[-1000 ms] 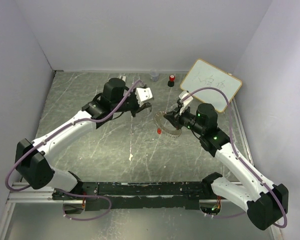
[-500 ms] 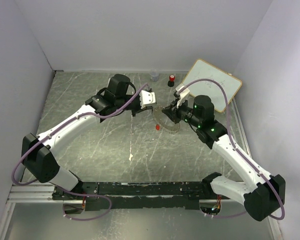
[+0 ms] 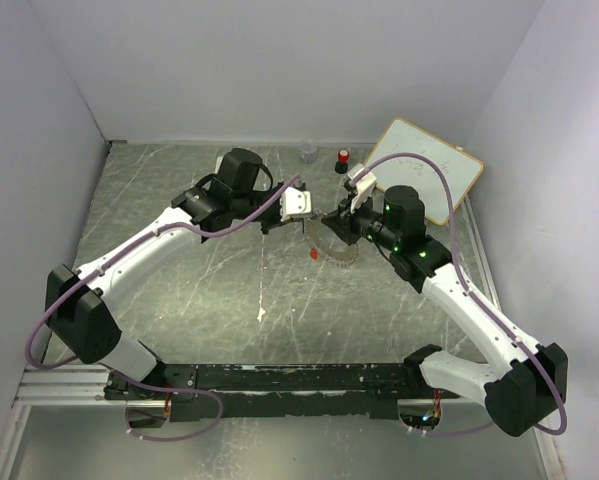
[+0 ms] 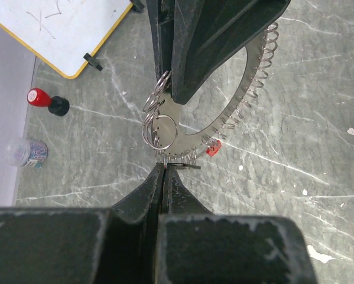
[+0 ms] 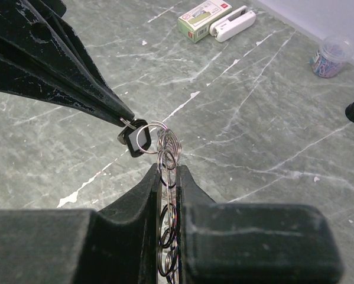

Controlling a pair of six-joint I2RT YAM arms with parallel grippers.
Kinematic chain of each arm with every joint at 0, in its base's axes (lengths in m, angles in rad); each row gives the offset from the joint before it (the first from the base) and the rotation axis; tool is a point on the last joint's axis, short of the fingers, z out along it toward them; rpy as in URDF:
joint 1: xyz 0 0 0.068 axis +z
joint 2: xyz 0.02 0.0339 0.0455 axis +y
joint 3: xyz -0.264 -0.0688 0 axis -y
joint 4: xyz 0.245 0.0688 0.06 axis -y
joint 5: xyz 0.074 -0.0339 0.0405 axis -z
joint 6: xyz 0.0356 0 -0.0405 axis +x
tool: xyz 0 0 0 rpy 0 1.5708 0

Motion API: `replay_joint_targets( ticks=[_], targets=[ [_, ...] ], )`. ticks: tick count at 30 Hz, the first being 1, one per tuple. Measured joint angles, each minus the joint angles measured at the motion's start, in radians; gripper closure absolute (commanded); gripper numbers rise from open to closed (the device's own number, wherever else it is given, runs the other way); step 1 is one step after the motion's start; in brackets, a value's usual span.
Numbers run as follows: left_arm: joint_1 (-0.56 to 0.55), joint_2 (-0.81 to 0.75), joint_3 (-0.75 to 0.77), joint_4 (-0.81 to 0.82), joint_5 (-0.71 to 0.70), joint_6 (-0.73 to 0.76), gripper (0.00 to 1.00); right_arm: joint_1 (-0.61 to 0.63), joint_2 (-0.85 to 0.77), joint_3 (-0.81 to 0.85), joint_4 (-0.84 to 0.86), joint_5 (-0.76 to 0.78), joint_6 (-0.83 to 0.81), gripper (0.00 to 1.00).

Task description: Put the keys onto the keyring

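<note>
Left hand (image 4: 163, 168) clamped on black-headed key (image 5: 127, 142), right hand (image 5: 168, 169) on keyring (image 4: 190, 144); whiteboard (image 4: 58, 23) scribble illegible.

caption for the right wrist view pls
The keyring clamped in the right fingers, the left fingers holding the black-headed key at its loops

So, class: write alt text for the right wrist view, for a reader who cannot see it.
The right gripper pinches the wire-looped keyring edge-on, while the left gripper, from upper left, holds a black-headed key up to it. A stapler lies on the grey table behind.
</note>
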Motion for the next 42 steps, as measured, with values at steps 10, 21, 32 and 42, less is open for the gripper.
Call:
replay_joint_targets(
  ticks=[10,21,32,42],
  targets=[
    [0.000,0.028,0.034,-0.027,0.008,0.031,0.93,0.000,0.005,0.005,-0.026,-0.020,-0.012,1.00],
    [0.000,0.039,0.048,-0.042,0.016,0.043,0.93,0.000,0.011,0.005,-0.027,-0.037,-0.016,1.00],
    [0.000,0.058,0.063,-0.064,0.026,0.060,0.93,0.000,0.011,0.005,-0.028,-0.058,-0.033,1.00],
    [0.000,0.072,0.097,-0.101,0.047,0.095,0.93,0.000,0.011,0.005,-0.034,-0.082,-0.068,1.00]
  ],
)
